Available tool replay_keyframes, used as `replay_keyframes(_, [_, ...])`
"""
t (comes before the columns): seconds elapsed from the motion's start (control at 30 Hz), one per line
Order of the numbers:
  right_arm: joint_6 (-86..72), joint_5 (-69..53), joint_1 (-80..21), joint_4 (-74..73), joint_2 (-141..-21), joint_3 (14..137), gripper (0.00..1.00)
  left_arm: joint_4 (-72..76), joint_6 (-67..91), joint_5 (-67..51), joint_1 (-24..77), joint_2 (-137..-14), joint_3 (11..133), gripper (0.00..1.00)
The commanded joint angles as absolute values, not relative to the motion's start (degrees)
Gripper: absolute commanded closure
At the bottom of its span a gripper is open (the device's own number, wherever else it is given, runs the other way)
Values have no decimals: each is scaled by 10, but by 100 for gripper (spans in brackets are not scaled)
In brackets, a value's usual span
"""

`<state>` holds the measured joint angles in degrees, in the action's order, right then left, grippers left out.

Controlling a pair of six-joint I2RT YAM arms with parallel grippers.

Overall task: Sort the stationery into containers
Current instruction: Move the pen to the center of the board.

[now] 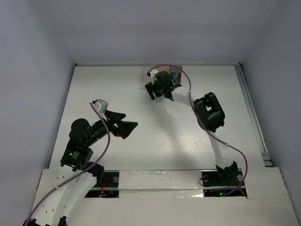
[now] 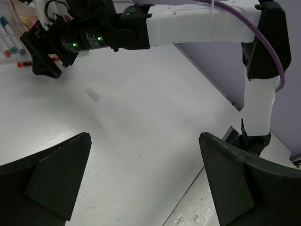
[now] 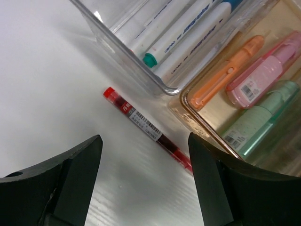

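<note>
Beside clear bin (image 3: pixel 123 52), red pen (image 3: pixel 146 125), orange bin (image 3: pixel 220 111)

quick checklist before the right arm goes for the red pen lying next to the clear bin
1. Right gripper open with nothing in it: ok.
2. Red pen lies flat on the table, outside the bins: ok.
3. Pen sits between the fingers: ok, though it lies diagonally and its near end runs close to one finger.
4. Gap between the pen and the wall of the clear bin for a finger: cannot tell, the pen lies close alongside it.
5. Left gripper open, over bare table and away from the bins: ok.
6. All other items sorted: not ok, a small pale piece lies loose on the table.
</note>
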<state>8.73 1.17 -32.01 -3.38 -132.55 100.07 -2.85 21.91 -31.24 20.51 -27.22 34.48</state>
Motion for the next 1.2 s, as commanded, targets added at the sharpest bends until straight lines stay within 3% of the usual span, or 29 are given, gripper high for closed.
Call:
replay_keyframes(0.0, [83, 16, -323, -96, -1353, 1062, 19, -5, 215, -321, 202, -271, 341, 1])
replay_keyframes(0.2, [69, 4, -323, -83, -1319, 1011, 23, -6, 215, -322, 202, -269, 341, 1])
replay_keyframes(0.4, [44, -26, -323, -6, -1218, 874, 42, -4, 216, -323, 202, -267, 340, 1])
replay_keyframes(0.53, [44, -32, -323, -6, -1179, 839, 42, -4, 216, -323, 202, -266, 340, 1])
replay_keyframes(0.8, [65, -80, -323, -38, -1218, 873, 49, -4, 216, -322, 202, -267, 340, 1])
replay_keyframes(1.17, [87, -187, -323, -141, -1304, 996, 48, -4, 216, -324, 197, -268, 338, 1])
